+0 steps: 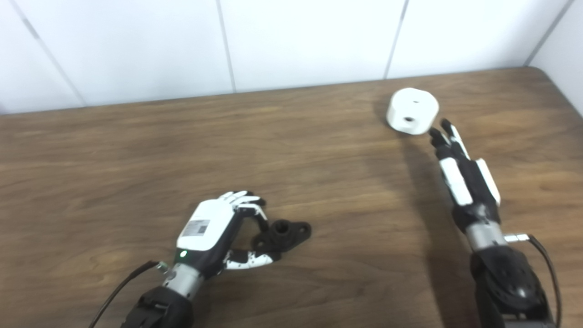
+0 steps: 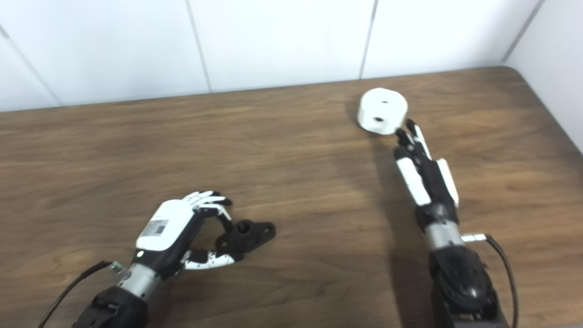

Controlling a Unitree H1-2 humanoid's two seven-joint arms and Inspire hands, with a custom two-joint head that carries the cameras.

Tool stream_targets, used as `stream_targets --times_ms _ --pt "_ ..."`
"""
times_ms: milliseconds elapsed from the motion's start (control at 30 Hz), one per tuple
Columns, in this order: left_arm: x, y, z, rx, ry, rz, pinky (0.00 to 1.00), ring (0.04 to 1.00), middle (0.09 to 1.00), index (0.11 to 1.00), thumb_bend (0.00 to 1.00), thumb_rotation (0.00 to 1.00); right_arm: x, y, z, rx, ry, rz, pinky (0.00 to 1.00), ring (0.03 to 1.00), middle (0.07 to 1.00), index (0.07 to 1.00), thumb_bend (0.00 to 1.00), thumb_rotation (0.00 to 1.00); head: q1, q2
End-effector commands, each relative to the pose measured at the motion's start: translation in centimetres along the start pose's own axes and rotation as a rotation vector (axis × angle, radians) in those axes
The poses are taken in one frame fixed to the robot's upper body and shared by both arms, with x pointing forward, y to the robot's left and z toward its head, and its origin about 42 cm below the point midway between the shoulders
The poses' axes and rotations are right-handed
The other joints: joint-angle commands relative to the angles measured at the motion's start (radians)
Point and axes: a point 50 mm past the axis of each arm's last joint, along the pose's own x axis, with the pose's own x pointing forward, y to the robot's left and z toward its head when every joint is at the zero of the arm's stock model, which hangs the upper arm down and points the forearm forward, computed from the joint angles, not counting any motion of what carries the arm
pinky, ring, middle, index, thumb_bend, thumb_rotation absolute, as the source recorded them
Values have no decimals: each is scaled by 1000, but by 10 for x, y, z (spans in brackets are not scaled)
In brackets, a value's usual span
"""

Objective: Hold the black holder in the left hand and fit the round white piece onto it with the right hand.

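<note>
The black holder [image 1: 284, 235] lies on the wooden table [image 1: 136, 150] near the front, a flanged piece with a short central tube. My left hand [image 1: 218, 230] curls around its left end, fingers above and thumb below it, touching or nearly touching; it rests on the table. The round white piece [image 1: 412, 111], a short cylinder with small holes, stands at the far right. My right hand [image 1: 462, 175] is open with fingers stretched flat toward it, fingertips just short of its near right side.
White wall panels [image 1: 300, 41] stand right behind the table's far edge. The table's right edge [image 1: 565, 95] runs well to the right of the right arm. Cables trail from both wrists.
</note>
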Motion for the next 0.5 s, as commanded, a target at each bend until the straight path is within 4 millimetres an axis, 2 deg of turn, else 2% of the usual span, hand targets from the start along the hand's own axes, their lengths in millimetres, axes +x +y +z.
stream_targets --times_ms 0,67,267,367,467 --pt "-10 -10 -9 6 38 -90 879 871 792 490 511 58 15 -11 30 -64 -128 -14 978 959 956 997 617 806 -5 1" --pt "-10 -9 -10 -1 39 -90 879 872 792 490 511 58 19 -12 36 -131 -137 -31 930 939 943 990 610 783 -30 -3" --pt "-11 -7 -13 -5 41 -97 878 872 790 490 512 58 37 -16 51 -310 -169 -62 883 911 924 971 627 725 -91 -18" --pt "-12 -7 -16 -8 41 -95 872 870 789 489 512 58 48 -18 56 -372 -191 -66 851 907 928 970 643 660 -113 -31" --pt "-13 -7 -19 -12 41 -95 874 872 788 489 512 59 57 -18 60 -454 -197 -83 870 899 924 965 680 660 -139 -46"
